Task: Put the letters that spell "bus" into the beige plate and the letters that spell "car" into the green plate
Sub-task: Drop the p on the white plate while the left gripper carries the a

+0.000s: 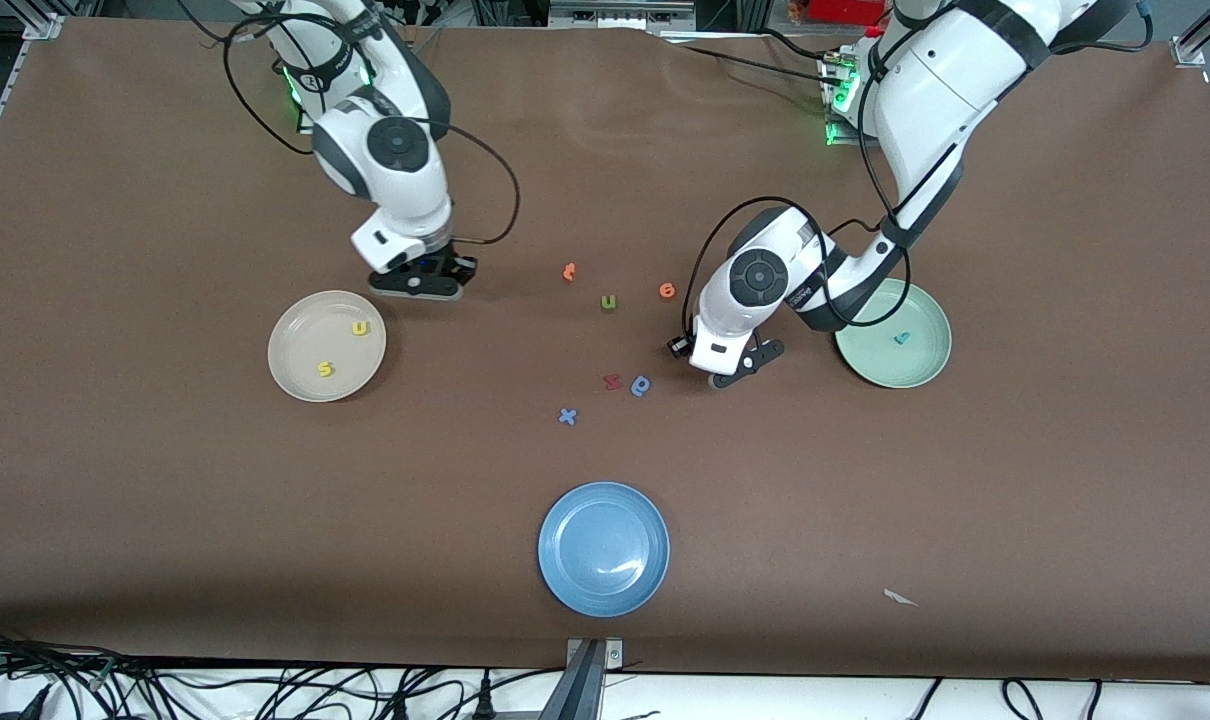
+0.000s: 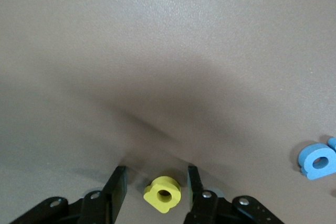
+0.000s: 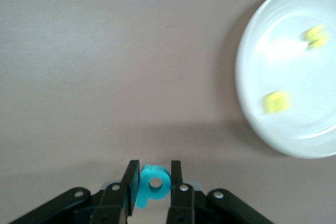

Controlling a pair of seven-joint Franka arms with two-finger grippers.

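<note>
Teal "b" (image 3: 153, 185) gripped, beige plate (image 3: 252, 77) rim beside

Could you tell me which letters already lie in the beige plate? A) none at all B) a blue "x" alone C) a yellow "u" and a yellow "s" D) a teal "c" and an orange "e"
C: the beige plate holds the yellow "u" and the yellow "s", nothing else.

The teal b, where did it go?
The teal b is pinched in the right end effector, just off the brown table beside the beige plate, where the yellow u and yellow s already lie.
</note>
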